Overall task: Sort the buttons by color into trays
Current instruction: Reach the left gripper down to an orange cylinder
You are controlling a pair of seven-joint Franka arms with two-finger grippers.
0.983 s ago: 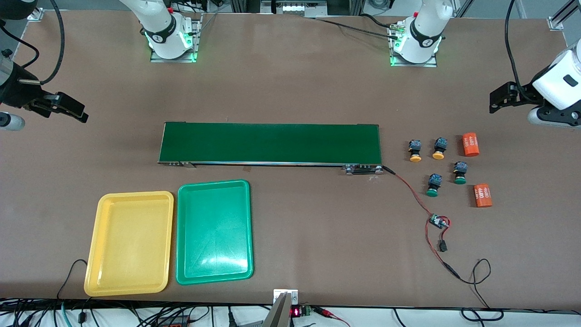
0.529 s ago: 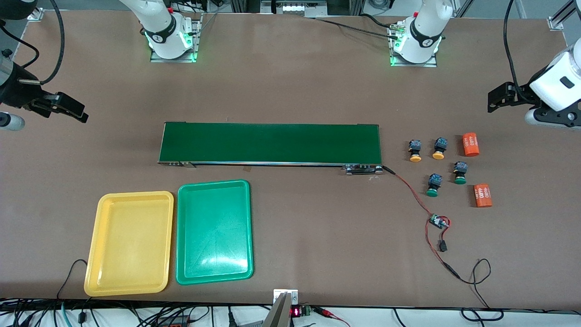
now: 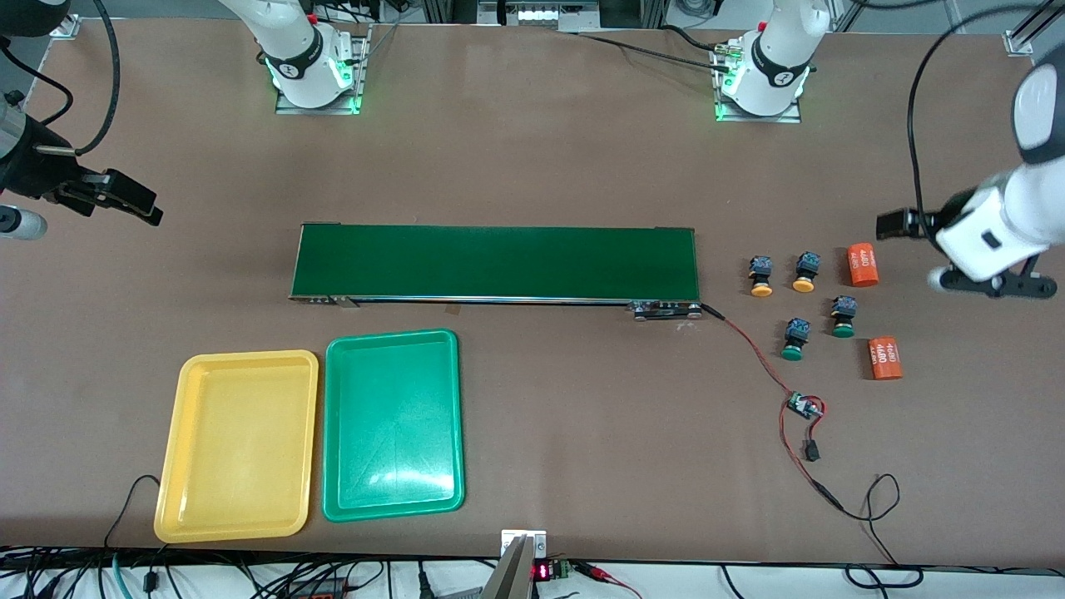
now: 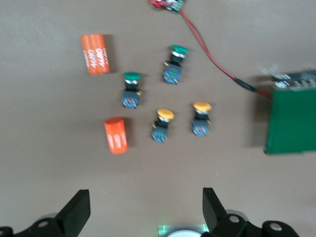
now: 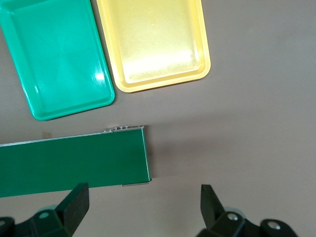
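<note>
Nothing is sorted yet, as far as the views show. All four buttons stand loose on the brown worktop [image 3: 532, 166] at the right of the front frame, past the end of the dark-green conveyor belt [image 3: 496, 262]: one yellow-capped button [image 3: 760, 277] with a second yellow-capped button [image 3: 805, 272] beside it, and lower in the frame one green-capped button [image 3: 795, 339] and another green-capped button [image 3: 843, 316].

Two orange cylinders printed "4680" [image 3: 863, 264] lie among them and are no part of the sort.

The yellow tray [image 3: 239, 445] and the green tray [image 3: 392, 424] sit side by side at the lower left of the frame, rims almost touching, both bare inside, well apart from the buttons.

The left pincer [image 3: 889, 224] hangs at the right edge of the frame, near the cylinder beside the yellow pair; its fingers [image 4: 75, 211] are spread wide and hold nothing.

The right pincer [image 3: 133, 204] waits at the upper left of the frame, over bare worktop, likewise wide and holding nothing.

All four picks and placements remain; the left arm looks best placed to start.

A red-and-black wire [image 3: 753, 349] with a small circuit board [image 3: 804, 406] trails from the belt's end close to the green pair.
</note>
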